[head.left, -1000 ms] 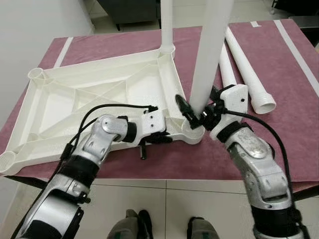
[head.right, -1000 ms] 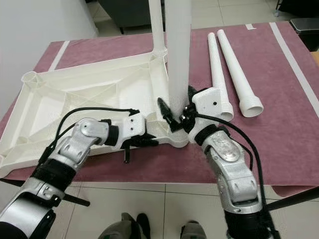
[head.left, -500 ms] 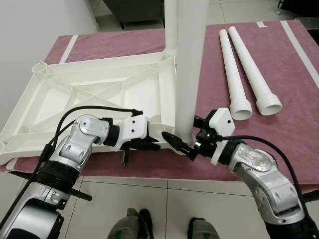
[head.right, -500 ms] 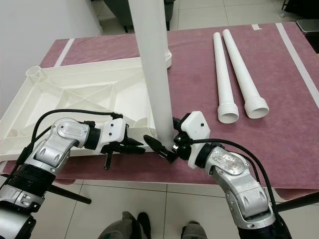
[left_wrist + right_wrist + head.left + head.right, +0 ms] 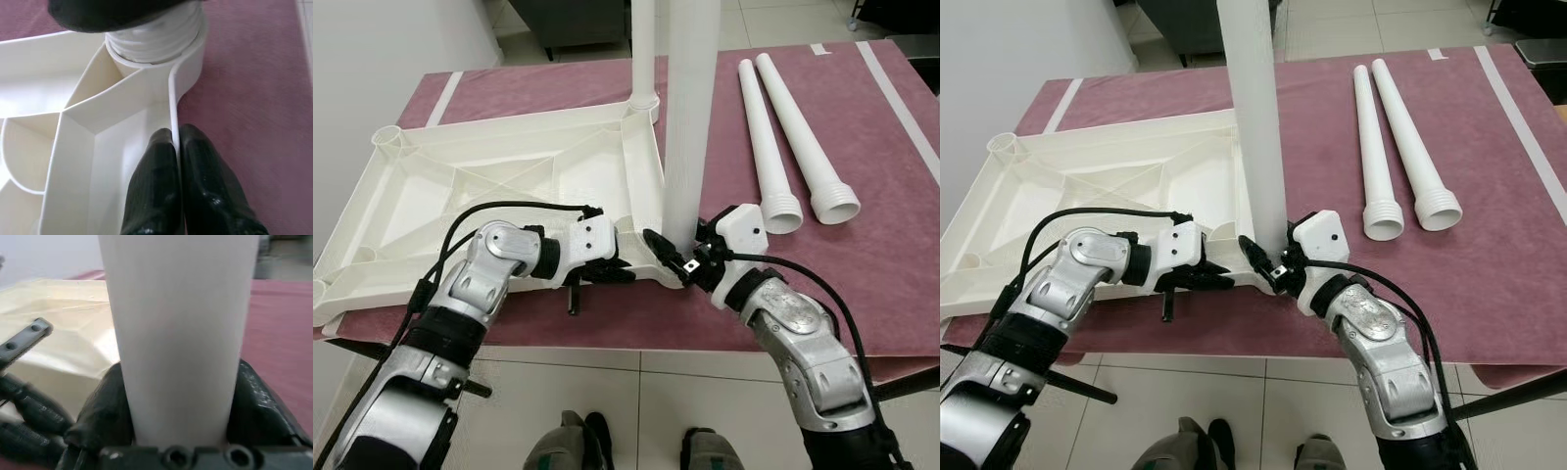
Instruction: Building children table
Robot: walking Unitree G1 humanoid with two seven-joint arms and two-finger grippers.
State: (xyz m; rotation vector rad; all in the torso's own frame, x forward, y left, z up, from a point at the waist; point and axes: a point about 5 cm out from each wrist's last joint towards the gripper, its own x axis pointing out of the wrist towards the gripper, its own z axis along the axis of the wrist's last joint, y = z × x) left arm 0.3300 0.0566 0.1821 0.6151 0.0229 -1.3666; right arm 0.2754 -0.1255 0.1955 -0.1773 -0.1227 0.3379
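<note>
Upside down on the maroon-covered surface lies the white tabletop, its ribbed underside facing up and its long axis running left to right across the robot. At its near right corner a white leg stands upright, its threaded end seated in the corner socket. The right tool is closed around the base of this leg, one black finger on each side. The left tool pinches the tabletop's thin near rim beside that socket. Another leg stands upright at the far right corner. Two loose legs lie side by side to the right, pointing away from the robot, wide ends nearest.
</note>
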